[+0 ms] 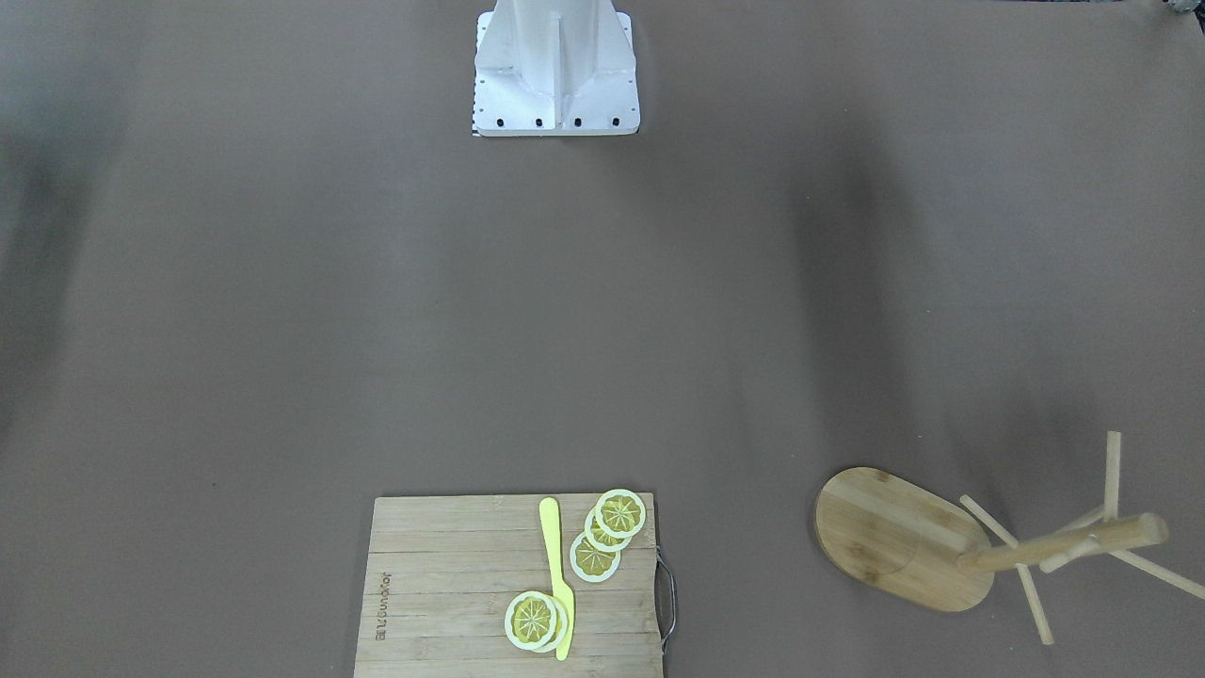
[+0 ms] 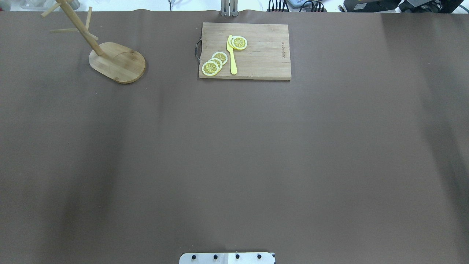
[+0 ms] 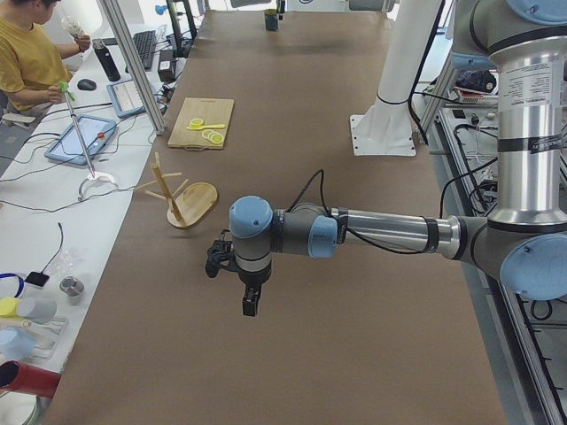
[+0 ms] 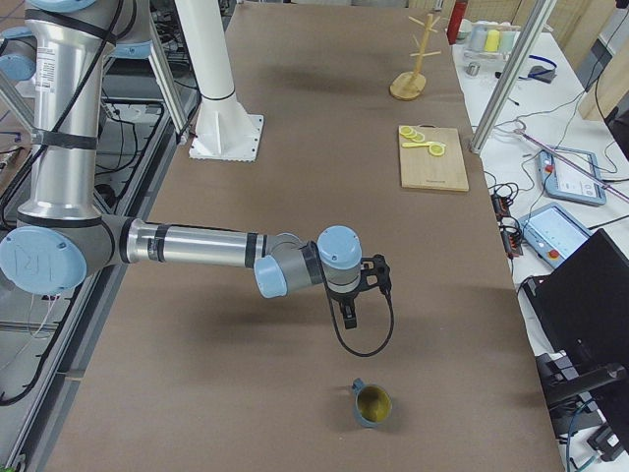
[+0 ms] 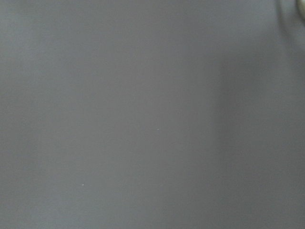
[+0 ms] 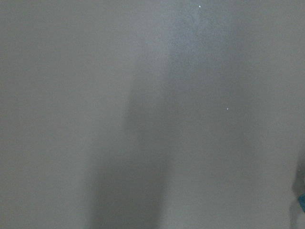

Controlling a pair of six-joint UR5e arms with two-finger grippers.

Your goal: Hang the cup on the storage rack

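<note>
Slate-blue cylindrical cup (image 4: 372, 404), olive inside, stands upright on the matte brown surface (image 4: 295, 147) near the right gripper (image 4: 350, 319). How wide its jaws are, or those of the left gripper (image 3: 252, 305), cannot be told. Beyond lies a slatted bamboo cutting board (image 4: 433, 162). Farthest is the oval-based wooden storage rack (image 4: 412, 61) with thin pegs.

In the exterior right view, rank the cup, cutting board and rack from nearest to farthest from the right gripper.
From the right gripper:
1. Cup: close by, on the camera's side of the gripper.
2. Cutting board: well beyond the gripper, by the operators' edge.
3. Rack: farthest, near the table's far end.
</note>
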